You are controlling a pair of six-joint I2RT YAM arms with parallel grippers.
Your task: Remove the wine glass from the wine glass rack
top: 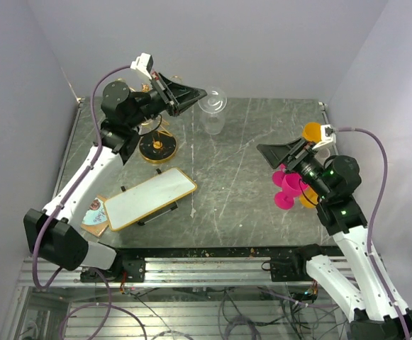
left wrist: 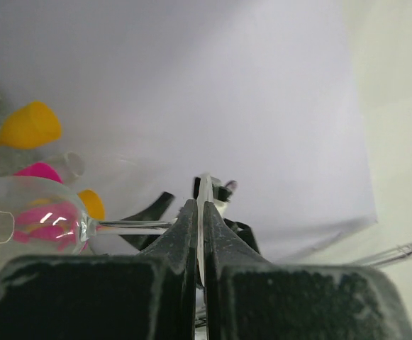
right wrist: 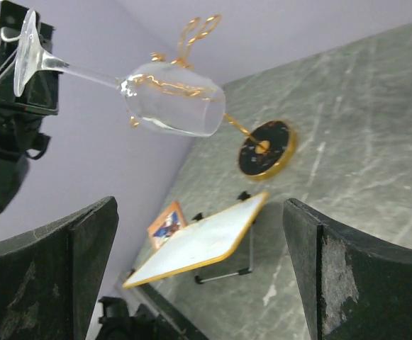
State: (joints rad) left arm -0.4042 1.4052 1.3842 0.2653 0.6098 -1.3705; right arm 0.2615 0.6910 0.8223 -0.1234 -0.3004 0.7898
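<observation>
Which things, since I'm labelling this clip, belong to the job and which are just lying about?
Job: wine glass, wine glass rack, left claw holding it.
Lying about: pink glasses, orange glasses, gold-framed white board, picture card.

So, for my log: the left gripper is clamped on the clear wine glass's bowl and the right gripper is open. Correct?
Not quite. The left gripper holds the wine glass by its flat foot, not its bowl; the left wrist view shows the foot's edge pinched there, the stem running off to the bowl. The right gripper is open.
</observation>
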